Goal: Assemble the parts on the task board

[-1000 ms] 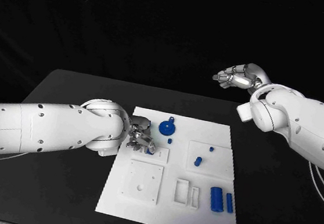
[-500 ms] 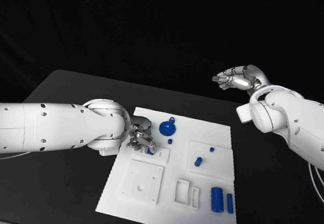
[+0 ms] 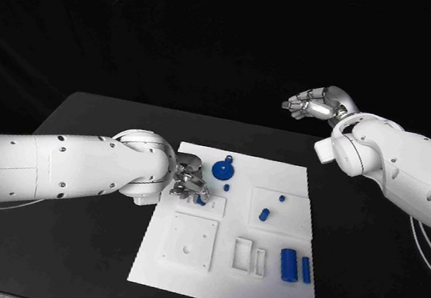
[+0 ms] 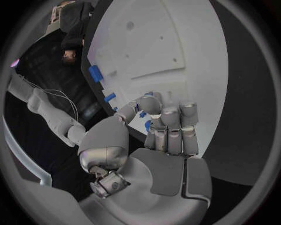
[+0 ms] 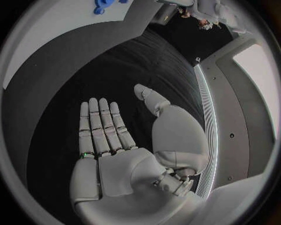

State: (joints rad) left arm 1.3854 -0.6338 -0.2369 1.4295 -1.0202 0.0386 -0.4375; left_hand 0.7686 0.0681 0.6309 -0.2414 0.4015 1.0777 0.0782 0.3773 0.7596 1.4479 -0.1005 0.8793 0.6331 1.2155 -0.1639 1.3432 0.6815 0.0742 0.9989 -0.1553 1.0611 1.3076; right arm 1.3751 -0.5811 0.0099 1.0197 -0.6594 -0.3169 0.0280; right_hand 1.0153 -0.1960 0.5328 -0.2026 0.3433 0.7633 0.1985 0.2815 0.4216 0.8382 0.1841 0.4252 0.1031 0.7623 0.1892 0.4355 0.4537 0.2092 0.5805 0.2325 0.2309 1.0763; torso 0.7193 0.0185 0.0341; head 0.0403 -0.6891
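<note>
The white task board (image 3: 224, 280) lies in the middle of the black table. My left hand (image 3: 186, 185) sits over the board's far-left slotted plate, fingers curled, pinching a small blue part (image 4: 147, 124) between thumb and fingers (image 4: 170, 123). In the head view a bit of that blue part (image 3: 200, 200) peeks out by the hand. My right hand (image 3: 314, 104) hangs raised behind the table's far right corner, flat and holding nothing (image 5: 111, 136). A blue round disc (image 3: 222, 169) lies at the board's far edge.
Two small blue pegs (image 3: 279, 199) (image 3: 263, 215) stand in the right square plate. A thick blue cylinder (image 3: 288, 264) and a thinner one (image 3: 305, 269) lie near the board's right edge. A square plate (image 3: 190, 243) and slotted blocks (image 3: 249, 257) sit in front.
My left arm has edged slightly toward the board while its hand stays at the same plate with the part. The right hand has not moved.
</note>
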